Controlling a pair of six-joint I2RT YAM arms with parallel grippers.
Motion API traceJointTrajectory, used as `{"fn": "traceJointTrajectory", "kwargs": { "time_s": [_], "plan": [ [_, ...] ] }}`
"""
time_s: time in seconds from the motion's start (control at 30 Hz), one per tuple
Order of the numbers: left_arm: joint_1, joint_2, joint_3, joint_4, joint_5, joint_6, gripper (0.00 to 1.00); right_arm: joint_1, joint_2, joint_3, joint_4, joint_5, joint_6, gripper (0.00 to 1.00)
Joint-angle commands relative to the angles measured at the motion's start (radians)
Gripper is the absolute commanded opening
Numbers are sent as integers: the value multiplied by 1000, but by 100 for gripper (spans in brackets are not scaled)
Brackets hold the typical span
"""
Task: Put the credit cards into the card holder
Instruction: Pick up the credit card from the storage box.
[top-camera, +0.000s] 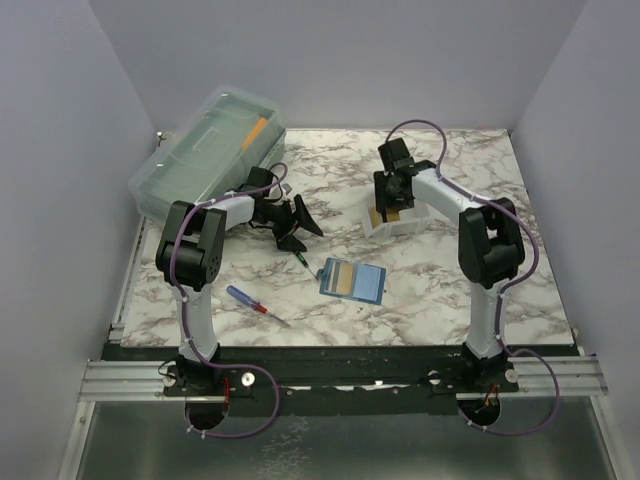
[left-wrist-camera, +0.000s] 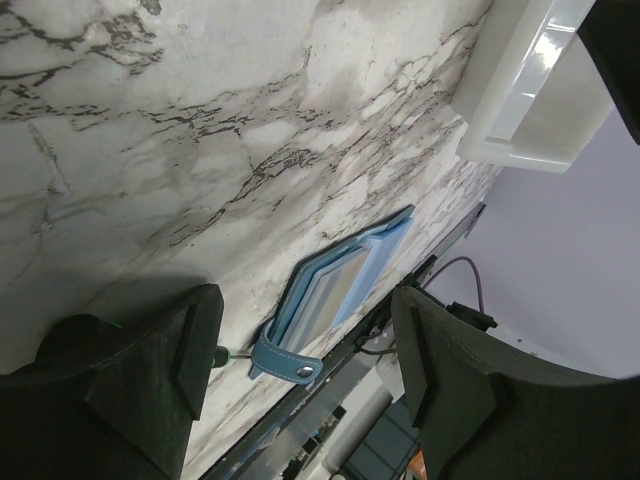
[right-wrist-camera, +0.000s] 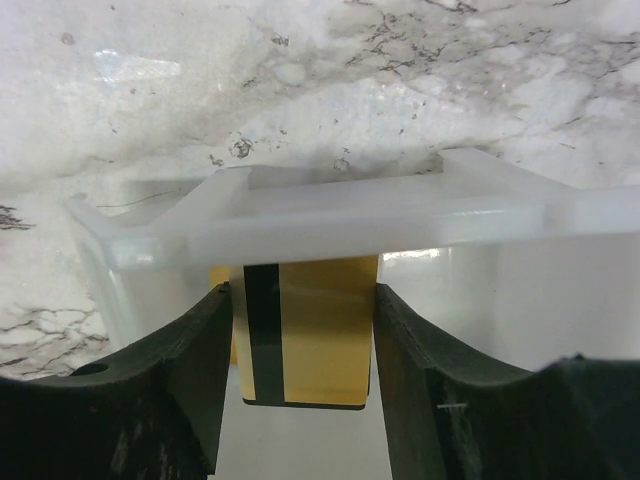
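A robotics lab test cell, not a lived-in room. Plain pale walls (top-camera: 330, 60) box in a marble-patterned tabletop (top-camera: 430, 290) from 9 round to 3 o'clock. At 6 o'clock, aluminium rails (top-camera: 130, 375) carry two bolted-down robot arms, the left arm (top-camera: 200, 250) and the right arm (top-camera: 485, 250), trailing loose purple cables (top-camera: 420, 128). Mismatched props lie staged: a clear lidded box (top-camera: 205, 150) at 10 o'clock, a screwdriver (top-camera: 255, 303) at 7 o'clock, and a card holder (top-camera: 352, 281) near the centre.
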Motion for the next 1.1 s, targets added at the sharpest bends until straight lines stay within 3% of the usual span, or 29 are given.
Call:
{"fn": "traceJointTrajectory", "kwargs": {
  "time_s": [0.0, 0.33, 0.67, 0.8, 0.97, 1.07],
  "plan": [
    [0, -8, 22, -22, 27, 9, 75, -6, -82, -19, 34, 12, 29, 33],
    [-52, -53, 87, -21, 34, -20, 75, -28, -189, -160, 112, -47, 102, 28],
    [-132, -20, 330, 34, -47, -94, 75, -77, -176, -131, 172, -153, 167, 9],
    [-132, 15, 397, 174, -49, -165, 75, -121, -199, -162, 220, -246, 201, 7],
    [-137, 38, 328, 502, -32, -349, 72, -195, -248, -223, 316, -396, 281, 4],
    [-159, 86, 347, 569, 18, -401, 70, -219, -267, -240, 337, -446, 314, 2]
  ]
}}
